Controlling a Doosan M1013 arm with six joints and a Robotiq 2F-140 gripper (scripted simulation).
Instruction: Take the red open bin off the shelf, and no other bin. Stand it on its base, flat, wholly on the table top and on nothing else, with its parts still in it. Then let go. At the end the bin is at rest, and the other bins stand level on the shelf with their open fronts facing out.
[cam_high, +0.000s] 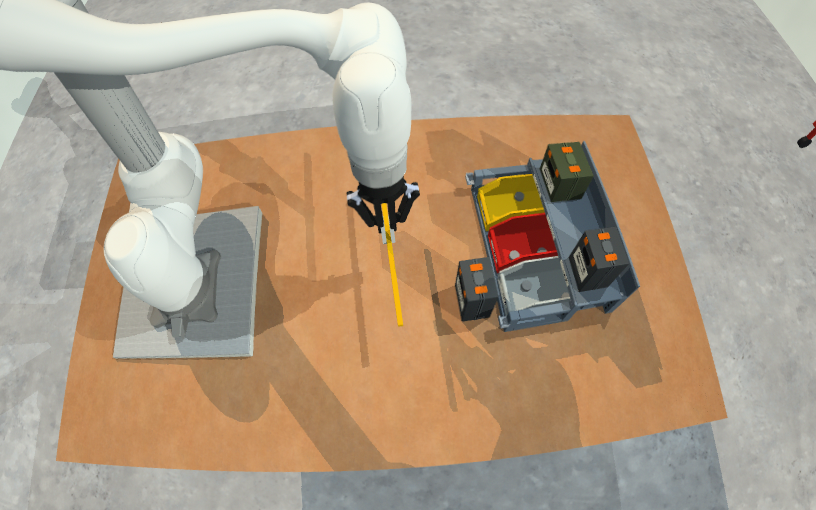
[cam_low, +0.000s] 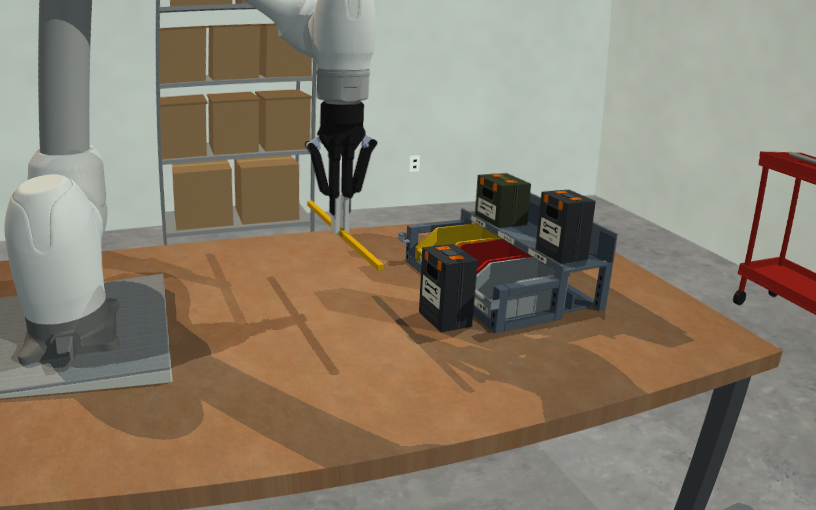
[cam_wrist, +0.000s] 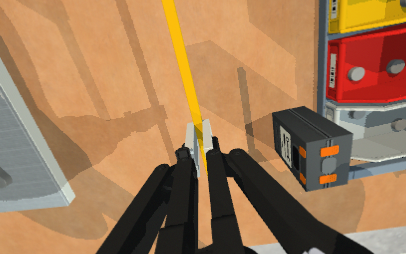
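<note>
My gripper (cam_high: 388, 235) (cam_low: 340, 228) (cam_wrist: 200, 131) is shut on the middle of a long thin yellow bar (cam_high: 394, 279) (cam_low: 362, 249) (cam_wrist: 181, 50), held level above the table, left of the shelf. The red open bin (cam_high: 522, 231) (cam_low: 488, 251) (cam_wrist: 370, 89) sits in the middle of the shelf's lower front row (cam_high: 578, 216) (cam_wrist: 322, 65), with two round grey parts in it. The yellow bin (cam_high: 508, 207) (cam_low: 457, 233) (cam_wrist: 367, 16) is beside it on the far side. The light grey bin (cam_high: 546, 283) (cam_low: 511, 271) (cam_wrist: 370, 144) is on the near side. All three look level, open fronts facing the arm.
A dark case (cam_high: 475, 291) (cam_low: 446, 291) (cam_wrist: 317, 145) stands on the table in front of the grey bin. A green case (cam_high: 568, 174) (cam_low: 502, 201) and another dark case (cam_high: 601, 261) (cam_low: 565, 228) stand on the upper shelf level. The arm's base plate (cam_high: 240, 330) (cam_low: 153, 354) is at the left.
</note>
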